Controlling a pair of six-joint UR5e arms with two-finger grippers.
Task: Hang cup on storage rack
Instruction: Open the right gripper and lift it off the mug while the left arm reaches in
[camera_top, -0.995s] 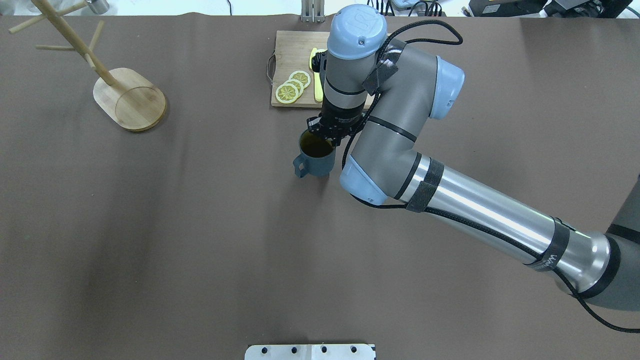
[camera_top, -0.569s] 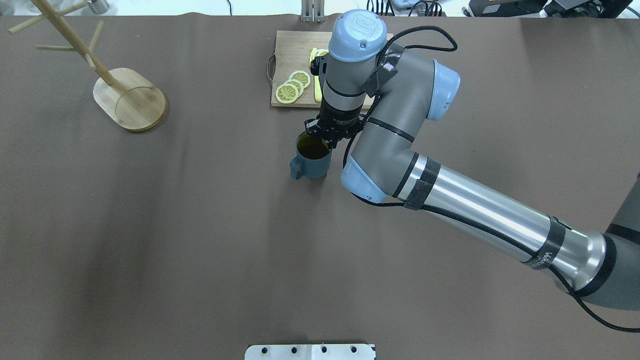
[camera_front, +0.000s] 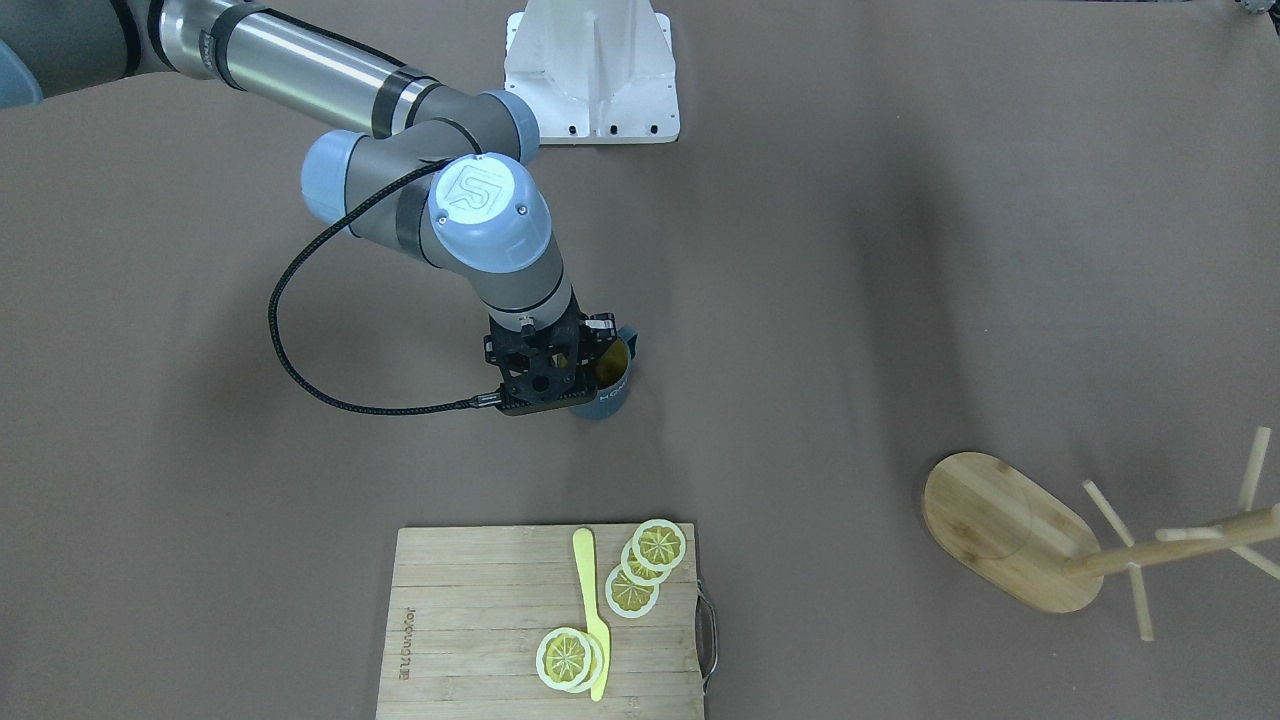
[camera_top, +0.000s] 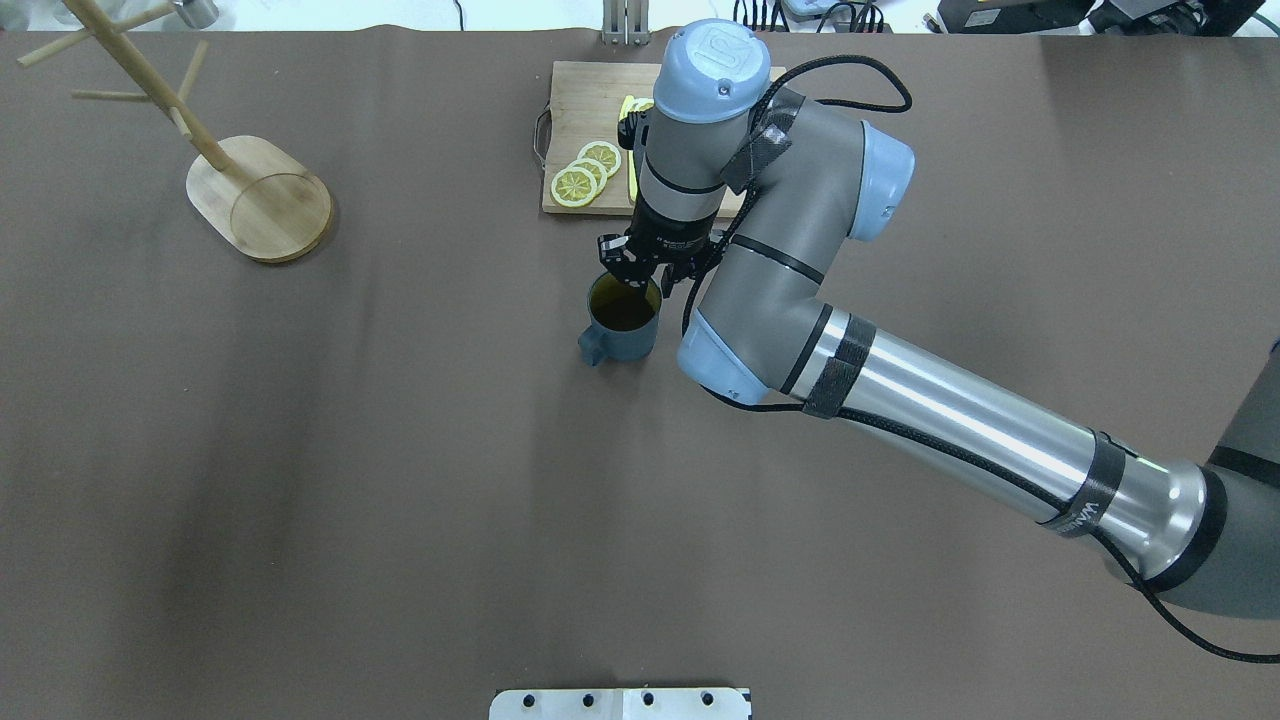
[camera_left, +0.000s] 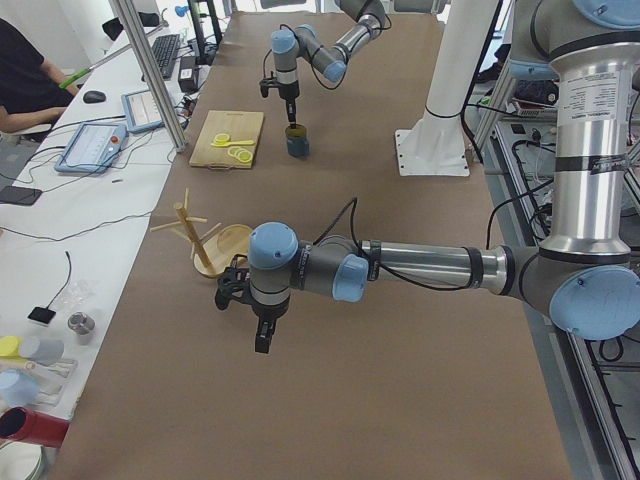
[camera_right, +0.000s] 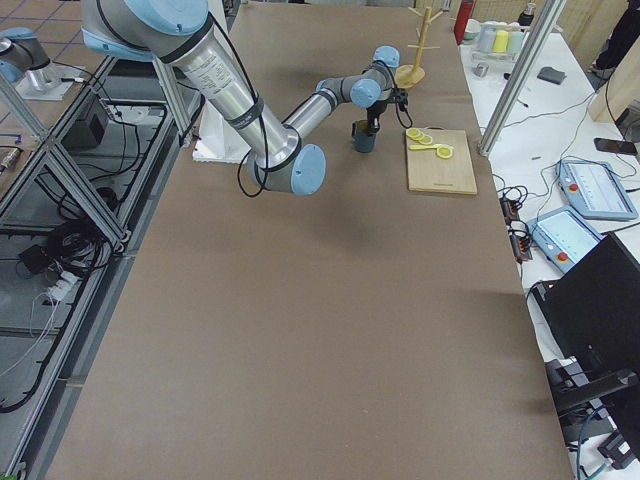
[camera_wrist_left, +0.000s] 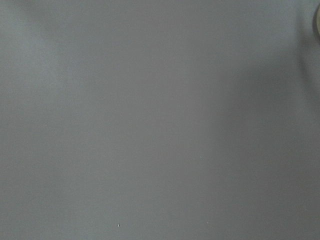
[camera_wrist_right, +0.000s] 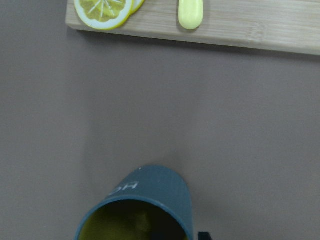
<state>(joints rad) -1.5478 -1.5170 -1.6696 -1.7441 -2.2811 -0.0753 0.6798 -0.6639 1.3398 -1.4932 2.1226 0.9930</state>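
Here the right gripper (camera_top: 634, 277) is letting go of the far rim of the cup (camera_top: 618, 340), which sits upright at mid-worktop (camera_top: 400, 450), well apart from the storage rack (camera_top: 262, 202). Whether the left gripper (camera_left: 262, 343) is open or closed, I cannot tell.

Overhead camera up high, looking forward and down on the table (camera_top: 300, 450) — cup (camera_top: 620, 338) mid-frame, rack (camera_top: 260, 200) far left. Front camera faces it from across, steeply down: same cup, rack now at right, board (camera_front: 470, 600) nearest the lens. Two end cameras look along the table from afar, opposite ways, both catching cup, board and rack. Right wrist camera is in close — cup rim at the bottom, board edge on top. Left wrist camera shows bare table.
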